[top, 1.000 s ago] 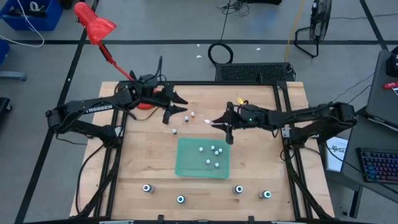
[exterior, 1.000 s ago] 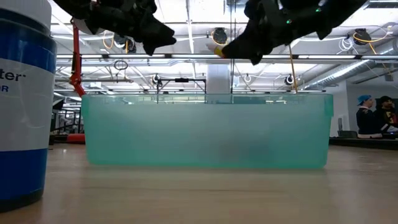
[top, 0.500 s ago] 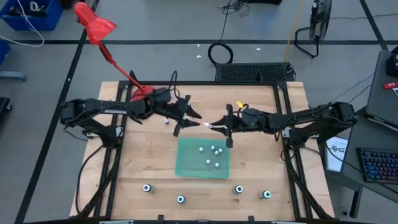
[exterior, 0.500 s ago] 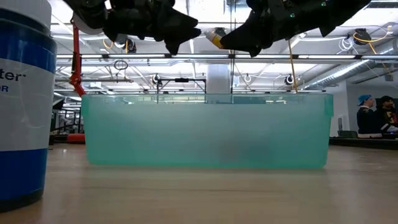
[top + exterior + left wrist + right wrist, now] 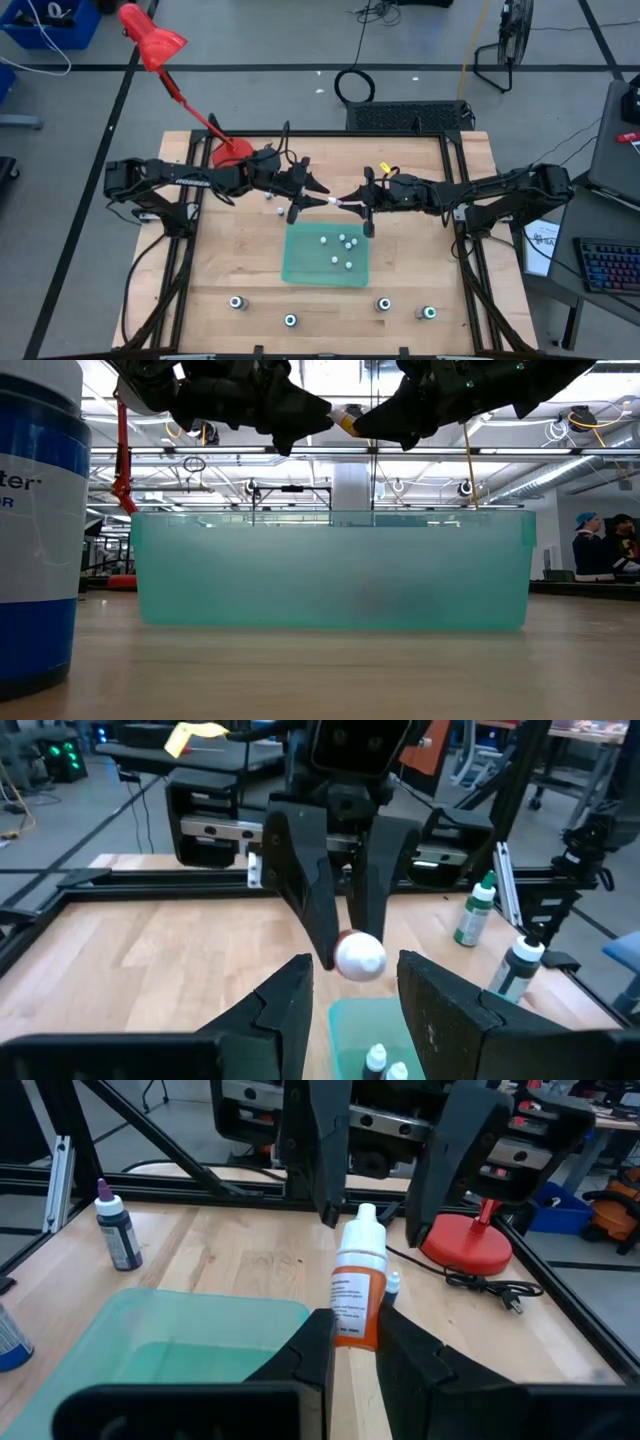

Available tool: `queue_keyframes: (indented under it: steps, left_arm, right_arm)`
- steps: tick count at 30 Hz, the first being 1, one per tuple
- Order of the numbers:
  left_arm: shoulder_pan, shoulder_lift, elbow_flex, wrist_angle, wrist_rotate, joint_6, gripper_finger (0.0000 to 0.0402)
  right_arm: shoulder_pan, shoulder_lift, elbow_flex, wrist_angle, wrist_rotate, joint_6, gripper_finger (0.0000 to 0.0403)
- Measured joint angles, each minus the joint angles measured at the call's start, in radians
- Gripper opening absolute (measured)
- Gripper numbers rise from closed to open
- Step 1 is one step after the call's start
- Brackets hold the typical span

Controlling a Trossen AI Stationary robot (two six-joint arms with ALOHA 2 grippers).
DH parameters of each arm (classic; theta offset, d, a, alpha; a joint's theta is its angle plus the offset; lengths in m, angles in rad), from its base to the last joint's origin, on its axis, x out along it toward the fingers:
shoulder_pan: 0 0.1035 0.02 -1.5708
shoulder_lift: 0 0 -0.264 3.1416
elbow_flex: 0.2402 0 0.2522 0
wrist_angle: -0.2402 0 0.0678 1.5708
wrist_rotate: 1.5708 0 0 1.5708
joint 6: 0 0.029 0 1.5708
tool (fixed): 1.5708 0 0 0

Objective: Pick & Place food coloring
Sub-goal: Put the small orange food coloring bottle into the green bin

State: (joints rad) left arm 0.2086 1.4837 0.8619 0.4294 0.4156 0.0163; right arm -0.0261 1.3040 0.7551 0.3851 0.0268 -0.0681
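Observation:
A small food coloring bottle (image 5: 353,1295) with an orange label and a white cap sits in my right gripper (image 5: 355,1342), in the air just beyond the far edge of the green tray (image 5: 300,262). My left gripper (image 5: 355,965) is open. Its fingers (image 5: 325,1170) stand on either side of the bottle's cap (image 5: 358,957), with a gap showing on each side. Several tiny bottles (image 5: 340,245) stand inside the tray. Two more (image 5: 268,197) stand on the wood below my left gripper. Several larger dark bottles with teal tops (image 5: 290,320) stand along the table's near edge. My right gripper pinches the bottle's lower body (image 5: 350,1332) between its two fingers, reaching level from the table's right. The bottle sticks out past the fingertips along their line, with its cap (image 5: 334,201) pointing toward the table's left. It is lifted clear of the table and tray.
A red lamp base (image 5: 230,152) and its cord lie at the table's far left. In the low view a tall blue-and-white container (image 5: 35,530) stands close at the left. Black frame rails run around the table. Bare wood shows on both sides of the tray.
My left gripper has moved toward the table's right and a little nearer, up to the bottle's cap, and stays open. My right gripper has held the bottle almost in place above the tray's far edge.

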Motion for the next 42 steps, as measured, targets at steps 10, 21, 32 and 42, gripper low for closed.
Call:
queue_keyframes:
  steps: [10,21,32,42]
  left_arm:
    - [-0.031,0.023,0.0,0.07,-0.053,-0.02,0.0149]
    - [-0.032,0.035,-0.001,0.098,-0.058,-0.031,0.0149]
    - [-0.032,0.035,-0.001,0.088,-0.05,-0.046,0.0149]
    - [-0.032,0.035,-0.001,0.09,-0.05,-0.042,0.0149]
  right_arm:
    - [0.0,0.0,0.0,0.012,-0.001,0.0,0.0045]
    - [0.0,0.0,0.0,0.015,-0.001,-0.001,0.0045]
    - [0.0,0.0,0.0,0.019,-0.001,-0.005,0.0045]
    - [0.0,0.0,0.0,0.031,-0.001,-0.008,0.0045]
